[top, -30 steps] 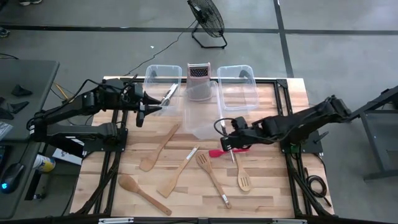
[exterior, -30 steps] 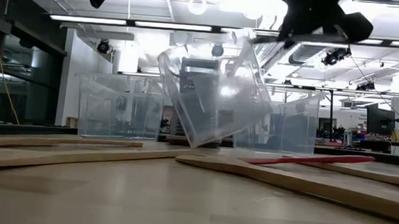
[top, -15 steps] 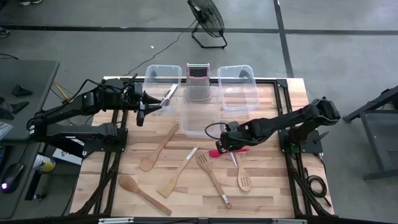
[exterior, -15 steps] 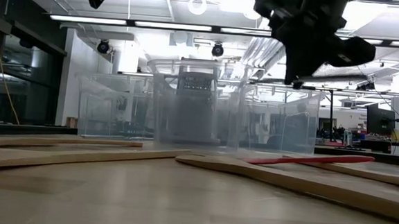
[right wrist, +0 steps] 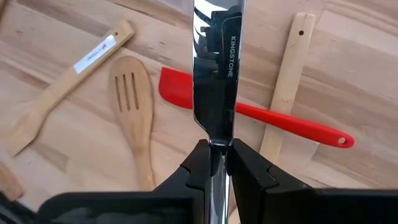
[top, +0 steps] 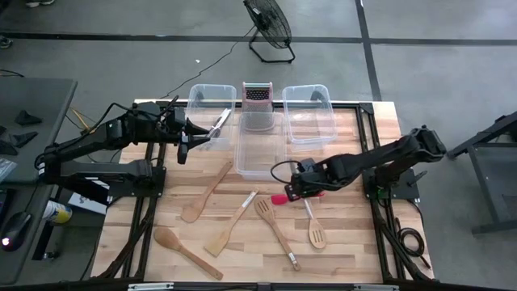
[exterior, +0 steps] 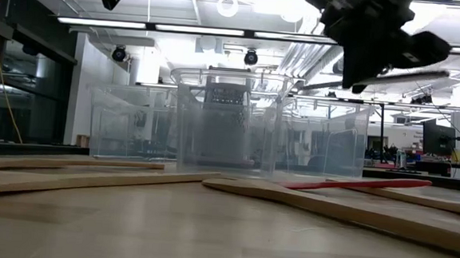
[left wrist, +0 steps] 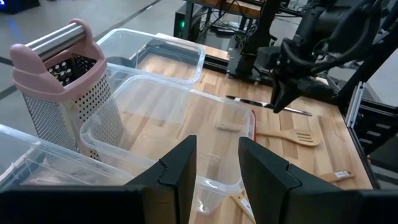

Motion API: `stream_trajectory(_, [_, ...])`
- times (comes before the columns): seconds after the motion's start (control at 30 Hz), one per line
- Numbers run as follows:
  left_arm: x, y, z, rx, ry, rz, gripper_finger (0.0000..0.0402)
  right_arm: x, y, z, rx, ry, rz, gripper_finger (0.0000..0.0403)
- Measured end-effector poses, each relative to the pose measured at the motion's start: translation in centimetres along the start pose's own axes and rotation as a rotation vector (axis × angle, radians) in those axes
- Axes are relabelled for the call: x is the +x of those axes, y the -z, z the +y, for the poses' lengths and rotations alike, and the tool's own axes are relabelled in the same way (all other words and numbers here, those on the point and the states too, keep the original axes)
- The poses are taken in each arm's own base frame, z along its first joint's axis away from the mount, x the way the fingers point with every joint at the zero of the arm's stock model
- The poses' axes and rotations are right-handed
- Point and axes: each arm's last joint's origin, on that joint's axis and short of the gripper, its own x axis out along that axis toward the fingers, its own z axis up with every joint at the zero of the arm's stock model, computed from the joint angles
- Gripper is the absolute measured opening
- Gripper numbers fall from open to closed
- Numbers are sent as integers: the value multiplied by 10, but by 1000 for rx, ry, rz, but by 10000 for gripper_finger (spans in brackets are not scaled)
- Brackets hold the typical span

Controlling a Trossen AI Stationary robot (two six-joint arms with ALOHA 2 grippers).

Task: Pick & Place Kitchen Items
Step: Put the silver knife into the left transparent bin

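My right pincer [right wrist: 214, 158] is clenched on a silver table knife [right wrist: 213, 68], blade running forward, lifted clear of the tabletop [top: 242, 250]. Right beneath it lie the red-headed spatula [right wrist: 249, 112], a slotted wooden spatula [right wrist: 132, 99] and two more wooden handles. In the high view this pincer [top: 297, 187] hangs near the middle clear bin [top: 260, 150], just beside its near right corner.

My left pincer [top: 184, 142] waits over the near edge of the left bin [top: 212, 113], partly parted with nothing between the fingers [left wrist: 180, 165] that I can see. That bin already holds what looks like metal cutlery [top: 220, 121] (I cannot count the pieces).

So the job is early, I judge. The knife is in hand but not yet binned, and most utensils remain out: a wooden spoon [top: 186, 251], two wooden spatulas [top: 207, 190], the red one, two slotted ones [top: 316, 230]. The grater [top: 258, 105] stands between the back bins; the right bin [top: 308, 113] looks empty.
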Motion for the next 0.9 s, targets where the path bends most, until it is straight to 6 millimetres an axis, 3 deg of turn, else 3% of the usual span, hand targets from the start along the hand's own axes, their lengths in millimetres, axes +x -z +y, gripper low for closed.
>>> stream_trajectory(0.3, [0, 0, 0, -4, 0, 1, 119, -32, 4, -8, -23, -87, -53, 34])
stream_trajectory(0.6, [0, 0, 0, -8, 1, -1, 119, -69, -1, -21, -91, -194, -233, 34])
stream_trajectory(0.9, [9, -6, -1, -34, 59, -35, 119, -81, -23, -11, -221, -287, -462, 34])
